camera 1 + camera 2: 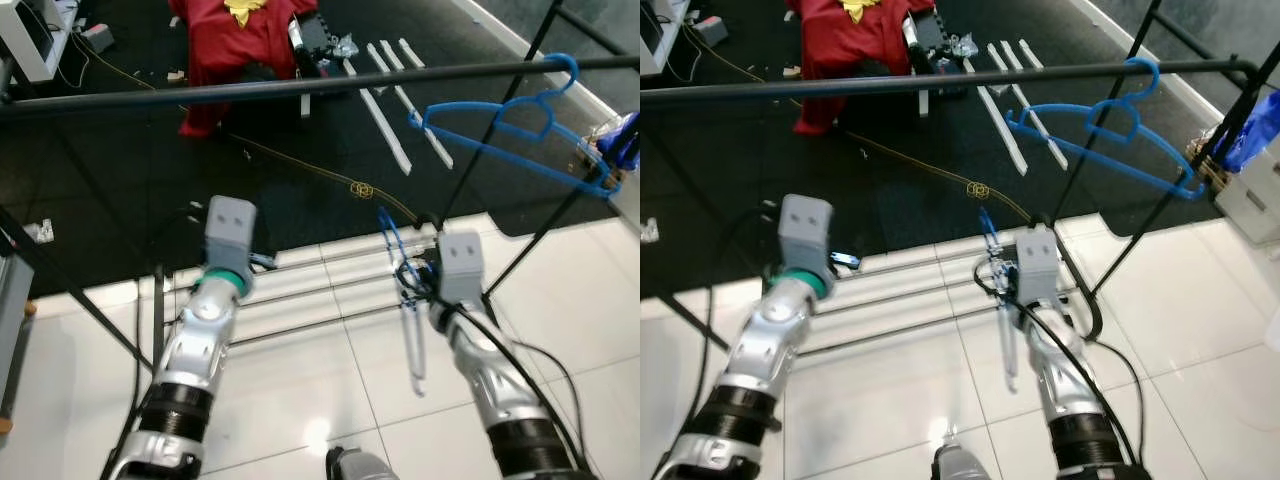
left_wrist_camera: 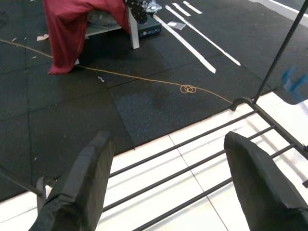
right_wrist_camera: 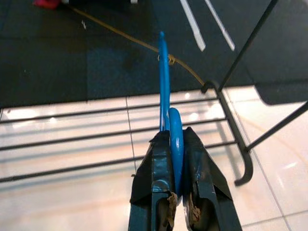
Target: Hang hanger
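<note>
Right claw [image 3: 178, 192] is closed tight on a blue hanger [image 3: 165, 91], low, well under the black rail [image 1: 300, 88] where another blue hanger [image 1: 510, 140] hangs, so lifting and hooking remain; left claw [image 2: 168, 192] is wide open, empty.

No text, label, brand, number or sign can be read anywhere in these views. The red garment [image 1: 235, 40] at the back carries a yellow emblem, but its shape is too small and cut off to make out as lettering.
</note>
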